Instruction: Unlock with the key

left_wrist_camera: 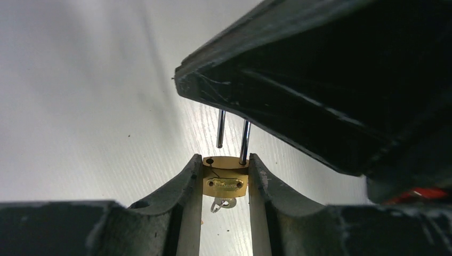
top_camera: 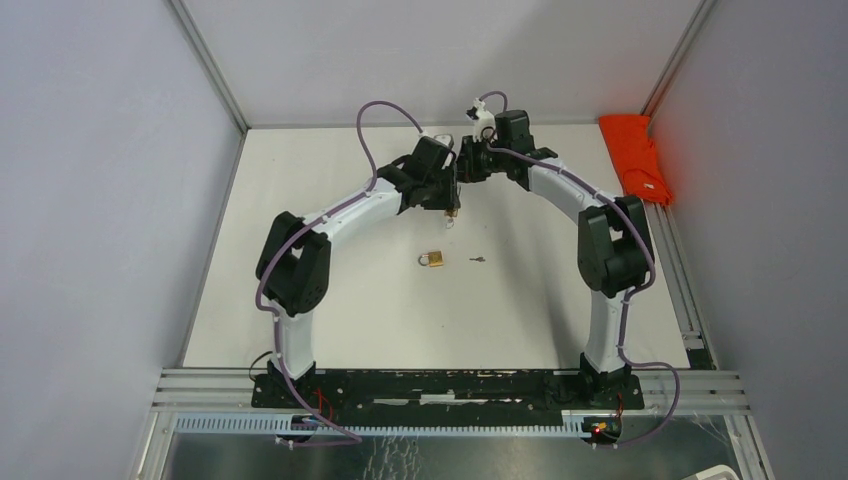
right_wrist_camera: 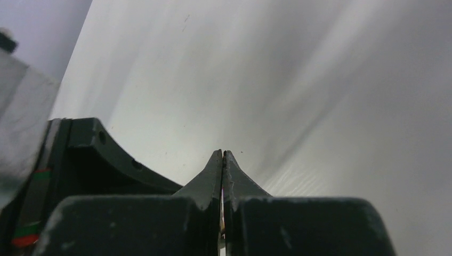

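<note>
My left gripper [left_wrist_camera: 226,178] is shut on a small brass padlock [left_wrist_camera: 226,184], held by its sides above the table. Its steel shackle [left_wrist_camera: 245,136] is raised, with one leg out of its hole. A key [left_wrist_camera: 223,203] with a ring sticks out of the bottom of the padlock. In the top view the left gripper [top_camera: 452,208] hangs at the back centre. My right gripper [right_wrist_camera: 222,154] is shut, its fingers pressed together with only a thin light sliver showing between them. Its black body [left_wrist_camera: 330,80] [top_camera: 468,163] hangs over the shackle's top, and it sits just behind the left gripper.
A second brass padlock [top_camera: 432,259] lies on the white table [top_camera: 330,300], with a loose small key [top_camera: 479,260] to its right. An orange cloth [top_camera: 635,155] lies at the back right edge. Grey walls enclose the table.
</note>
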`<action>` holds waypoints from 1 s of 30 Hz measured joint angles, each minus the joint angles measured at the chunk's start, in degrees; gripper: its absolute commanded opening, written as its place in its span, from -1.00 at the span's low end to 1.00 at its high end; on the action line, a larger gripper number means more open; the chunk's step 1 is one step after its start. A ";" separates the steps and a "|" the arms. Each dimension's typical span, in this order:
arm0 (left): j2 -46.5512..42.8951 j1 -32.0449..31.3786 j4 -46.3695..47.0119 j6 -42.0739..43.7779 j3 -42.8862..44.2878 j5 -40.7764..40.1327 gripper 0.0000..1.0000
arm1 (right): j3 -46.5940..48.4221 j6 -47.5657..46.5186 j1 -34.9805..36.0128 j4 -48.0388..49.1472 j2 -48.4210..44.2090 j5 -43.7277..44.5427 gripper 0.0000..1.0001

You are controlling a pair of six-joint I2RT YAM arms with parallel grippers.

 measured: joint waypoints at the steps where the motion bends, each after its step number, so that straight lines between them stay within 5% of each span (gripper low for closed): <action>1: -0.04 -0.13 0.00 0.33 0.00 0.31 -0.96 | 0.28 -0.07 0.02 -0.24 0.37 -0.20 -1.00; 10: -1.11 -0.55 -0.04 2.69 0.00 0.28 -0.96 | 4.74 -4.61 -0.13 -8.74 2.38 0.90 -1.00; 30: -1.36 -0.90 0.59 7.41 1.64 -7.45 -0.96 | -1.81 -7.32 -0.26 -9.27 1.81 2.01 -1.00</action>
